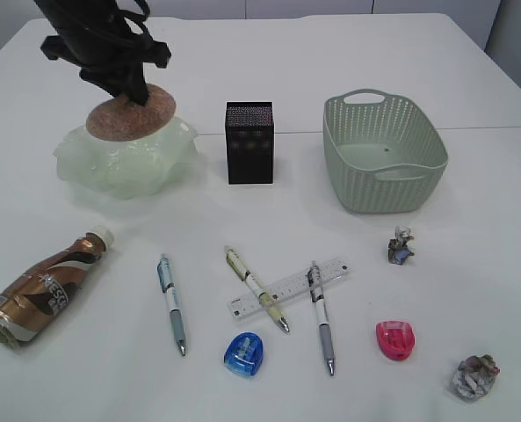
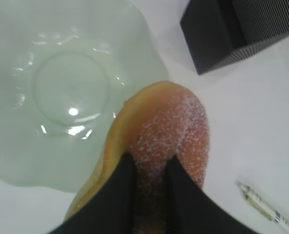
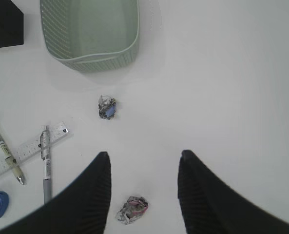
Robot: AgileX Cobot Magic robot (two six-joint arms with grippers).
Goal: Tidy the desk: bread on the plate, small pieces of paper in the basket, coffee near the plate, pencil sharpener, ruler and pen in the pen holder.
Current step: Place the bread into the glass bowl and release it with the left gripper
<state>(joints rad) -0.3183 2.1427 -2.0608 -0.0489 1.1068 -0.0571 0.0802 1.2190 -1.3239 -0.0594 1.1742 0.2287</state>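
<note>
Left claw [image 2: 149, 168] clenched on bread [image 2: 171, 126]
Bread sits between its fingers, over plate [image 2: 71, 87] rim; right claw [image 3: 144, 195] released, above paper wad [image 3: 132, 209].

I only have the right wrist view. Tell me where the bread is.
Observer: The left gripper is shut on the bread, at the rim of the plate.
Operator: Report the coffee.
Observer: The bottle lies on its side at the desk's front left, apart from the plate.
Operator: Name any sharpener I'm missing.
Observer: A pink sharpener lies right of the ruler, outside your view.
</note>
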